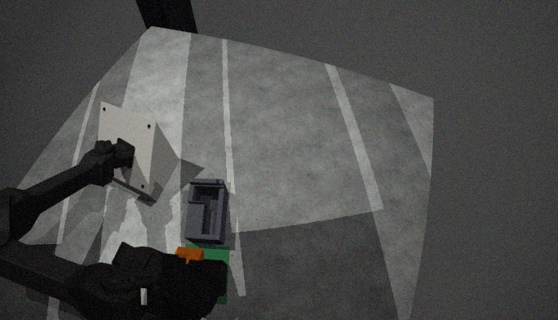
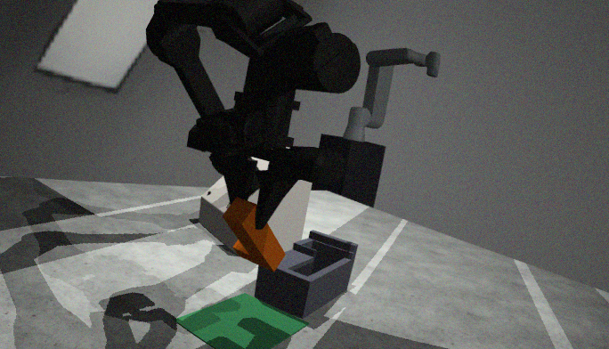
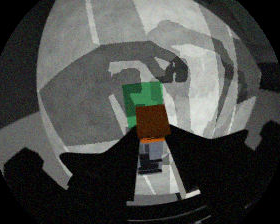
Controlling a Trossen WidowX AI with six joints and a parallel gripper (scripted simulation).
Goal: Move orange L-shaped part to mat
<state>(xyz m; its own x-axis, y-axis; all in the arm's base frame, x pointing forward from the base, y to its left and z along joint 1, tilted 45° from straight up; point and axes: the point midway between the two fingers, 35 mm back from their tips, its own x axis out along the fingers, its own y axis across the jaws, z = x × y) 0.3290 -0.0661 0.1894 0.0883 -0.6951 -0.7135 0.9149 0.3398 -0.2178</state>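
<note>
The orange part (image 1: 189,253) (image 2: 264,244) (image 3: 152,121) is held in the air, steeply tilted, with its lower end pointing down and right in the exterior view. My gripper (image 2: 247,213) (image 3: 150,126) is shut on its upper end. The fingertips are hidden under the arm in the top view. The grey tray (image 1: 194,222) (image 2: 280,288) (image 3: 156,149) has an empty pocket. The green mat (image 1: 217,253) (image 2: 287,326) (image 3: 141,98) lies flat beside it with nothing on it; the arm covers much of it in the top view. The part is clear of both.
The pale sloped base block (image 1: 123,125) (image 2: 291,213) stands behind the tray in the exterior view. A dark pedestal (image 2: 359,166) with a grey arm on it stands farther back. Strong shadows and light bands cross the table (image 1: 284,143) (image 2: 431,273).
</note>
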